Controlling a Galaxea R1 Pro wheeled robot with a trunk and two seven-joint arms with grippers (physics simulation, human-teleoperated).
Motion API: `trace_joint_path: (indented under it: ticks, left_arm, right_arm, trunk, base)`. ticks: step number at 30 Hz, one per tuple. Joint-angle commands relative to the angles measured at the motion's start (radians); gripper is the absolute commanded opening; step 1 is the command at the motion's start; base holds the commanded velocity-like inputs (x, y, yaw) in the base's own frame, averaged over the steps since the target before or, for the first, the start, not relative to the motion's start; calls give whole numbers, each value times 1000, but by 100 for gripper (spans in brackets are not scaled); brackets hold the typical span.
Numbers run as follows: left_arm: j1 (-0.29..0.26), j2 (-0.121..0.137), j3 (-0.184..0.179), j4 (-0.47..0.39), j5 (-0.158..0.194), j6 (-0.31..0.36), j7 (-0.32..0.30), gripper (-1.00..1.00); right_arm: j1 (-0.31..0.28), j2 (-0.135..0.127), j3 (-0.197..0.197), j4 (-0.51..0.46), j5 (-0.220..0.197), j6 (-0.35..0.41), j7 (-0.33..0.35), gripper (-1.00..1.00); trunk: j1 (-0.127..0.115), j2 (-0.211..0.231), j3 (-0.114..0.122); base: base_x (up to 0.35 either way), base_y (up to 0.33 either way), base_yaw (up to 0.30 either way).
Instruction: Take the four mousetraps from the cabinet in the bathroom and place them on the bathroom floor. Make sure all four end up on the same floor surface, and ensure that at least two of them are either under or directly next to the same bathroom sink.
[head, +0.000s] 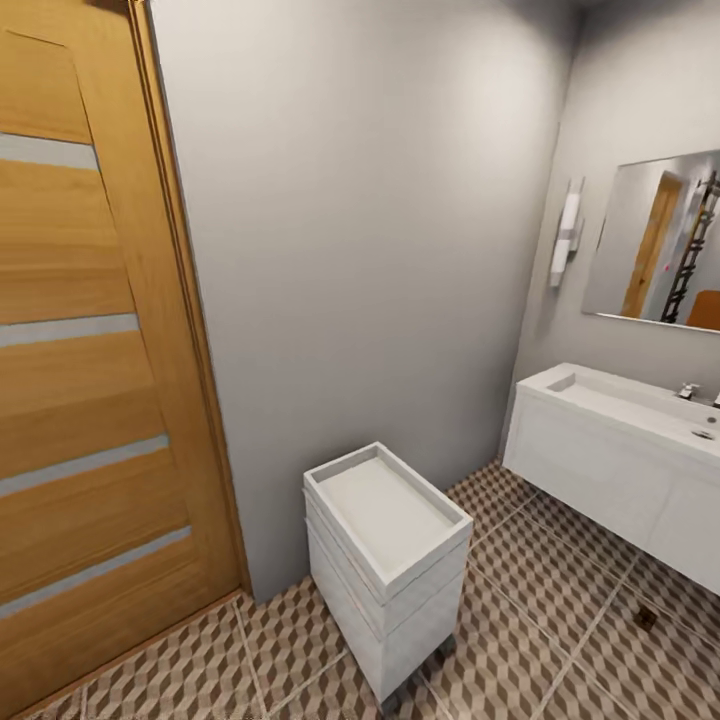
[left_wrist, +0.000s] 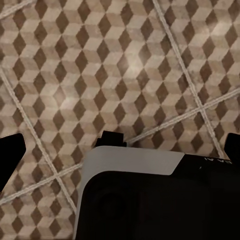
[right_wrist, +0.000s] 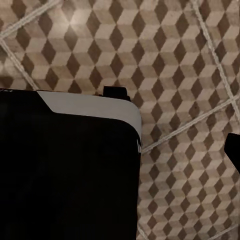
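Note:
The wide white sink (head: 620, 450) hangs on the right wall under a mirror, its tap (head: 688, 391) at the far end. The cube-patterned bathroom floor (head: 540, 610) spreads below it. A tiny dark flat item (head: 645, 617) lies on the tiles just in front of the sink; it is too small to tell whether it is a mousetrap. The cabinet is in view. My left gripper (left_wrist: 120, 150) hangs open over the tiles (left_wrist: 125, 65), fingertips (left_wrist: 11, 155) far apart and nothing between them. My right gripper (right_wrist: 120, 150) also looks open, with one fingertip (right_wrist: 233, 150) showing over the tiles (right_wrist: 170, 55).
A narrow white boxy unit (head: 385, 560) stands against the grey wall at centre. A wooden door (head: 90, 400) closes off the left side. A mirror (head: 665, 245) and a wall lamp (head: 566, 235) hang above the sink. My own dark base (left_wrist: 150, 200) sits below both grippers.

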Motion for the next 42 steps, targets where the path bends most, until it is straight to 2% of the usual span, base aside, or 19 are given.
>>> trace_joint_path:
  ticks: [1,42]
  left_arm:
    - [-1,0,-9,1,8,-3,3,100]
    - [0,-1,-9,0,7,-3,3,100]
  right_arm:
    - [-1,0,-8,3,11,-2,-5,100]
    - [-1,4,-9,3,12,-13,-5,100]
  trunk:
    - [0,-1,-2]
    - [0,-1,-30]
  base:
    - [0,0,292]
    - [0,0,292]
